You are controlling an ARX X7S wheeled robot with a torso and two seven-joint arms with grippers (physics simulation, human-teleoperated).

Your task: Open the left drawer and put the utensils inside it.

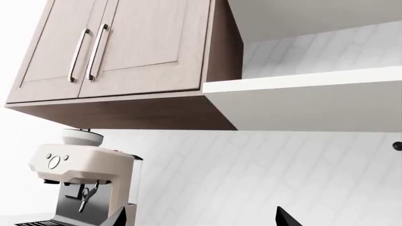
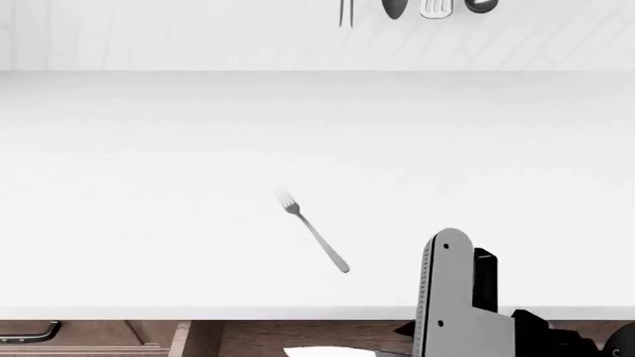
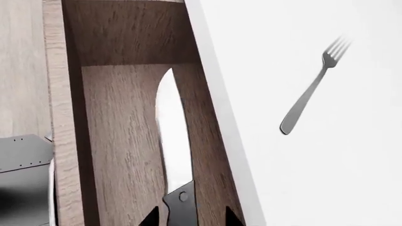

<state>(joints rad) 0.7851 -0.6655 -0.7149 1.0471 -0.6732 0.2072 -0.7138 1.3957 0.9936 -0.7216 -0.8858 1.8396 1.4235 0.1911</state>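
Knife [image 3: 172,141]: handle loose between right gripper's open fingers, blade over open left drawer [image 3: 125,141]. Fork [image 2: 315,236]: lying on white countertop [image 2: 149,186]. Left gripper: state cannot be told.

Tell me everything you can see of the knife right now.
The knife with a pale, shiny pointed blade and dark riveted handle is over the open brown wood-grain drawer, blade running lengthwise, tip toward the drawer's far end. Its handle sits between the right gripper fingertips; contact with the floor can't be judged. In the head view only a pale blade sliver shows below the counter edge.
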